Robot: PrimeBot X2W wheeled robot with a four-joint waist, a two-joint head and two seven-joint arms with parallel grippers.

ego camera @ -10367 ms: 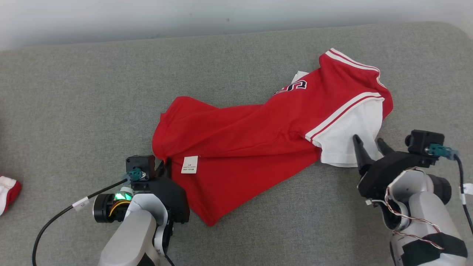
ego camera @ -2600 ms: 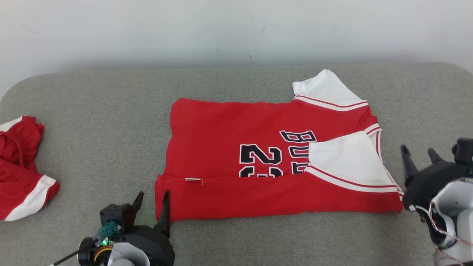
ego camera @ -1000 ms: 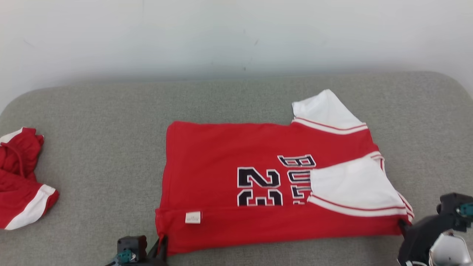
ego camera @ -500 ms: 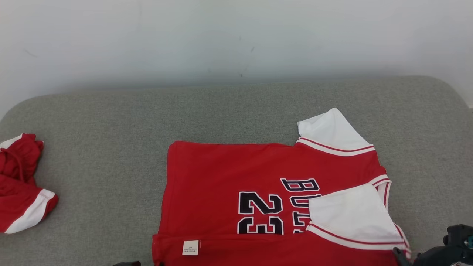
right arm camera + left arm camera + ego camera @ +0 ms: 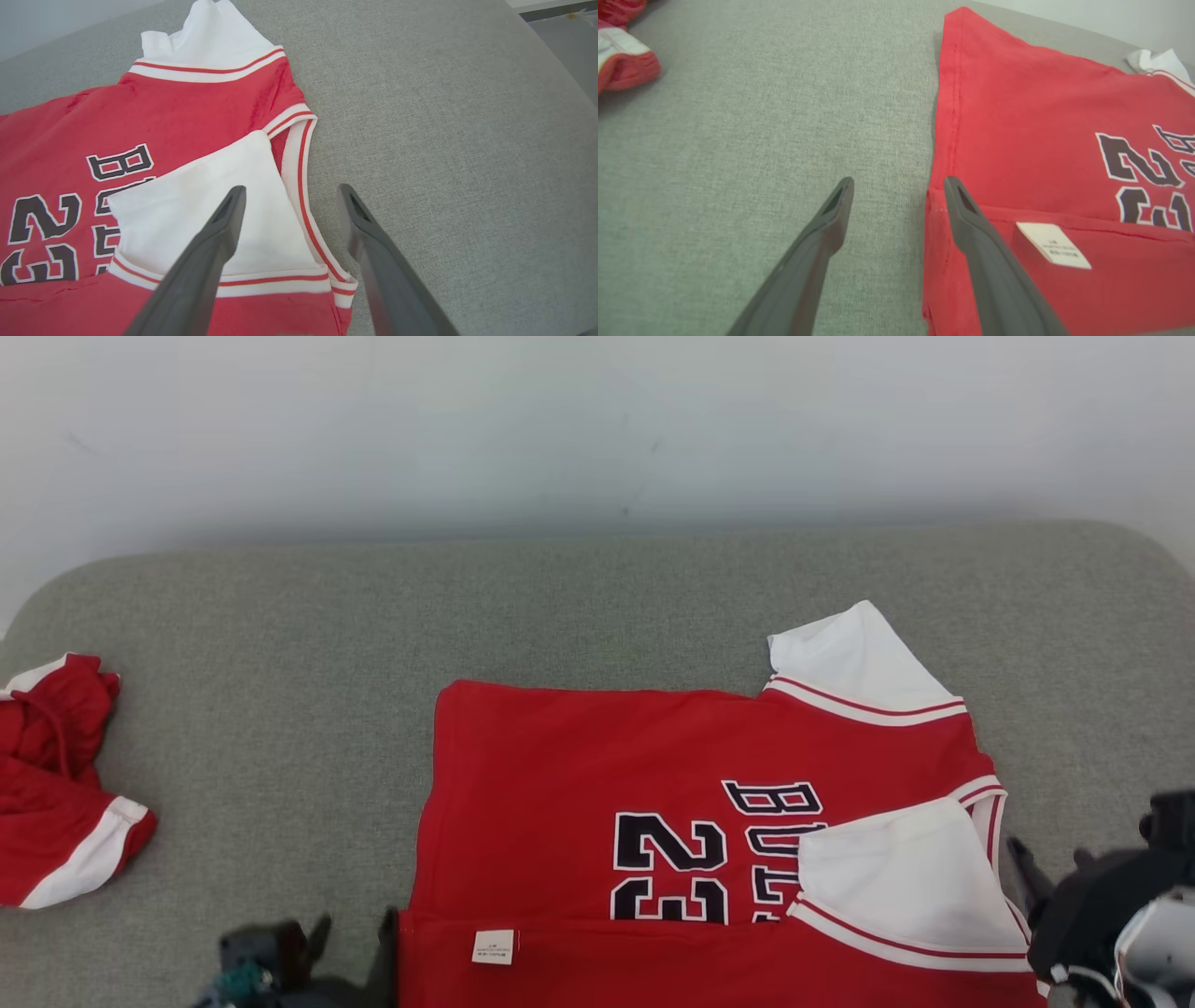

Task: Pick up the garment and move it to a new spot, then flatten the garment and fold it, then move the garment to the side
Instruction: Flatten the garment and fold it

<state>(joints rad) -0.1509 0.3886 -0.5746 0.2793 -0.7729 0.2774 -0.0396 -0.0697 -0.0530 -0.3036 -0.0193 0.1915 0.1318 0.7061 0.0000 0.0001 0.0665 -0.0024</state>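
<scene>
The left pincer (image 5: 899, 186) stood wide and empty. One finger was above the folded hem corner of the red fabric jersey with white sleeves and black numerals (image 5: 1017, 107), the other over the grey woven cushion (image 5: 761, 116). The right pincer (image 5: 290, 192), equally wide, straddled the jersey's striped edge, perhaps without touching it. A crumpled red-and-white garment (image 5: 56, 803) lay well off to the left pincer's left.

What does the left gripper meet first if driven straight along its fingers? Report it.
Probably the grey woven cushion: the open left gripper points down at it. One finger overlaps the edge of the red printed jersey and may catch cloth; depth is unclear.
</scene>
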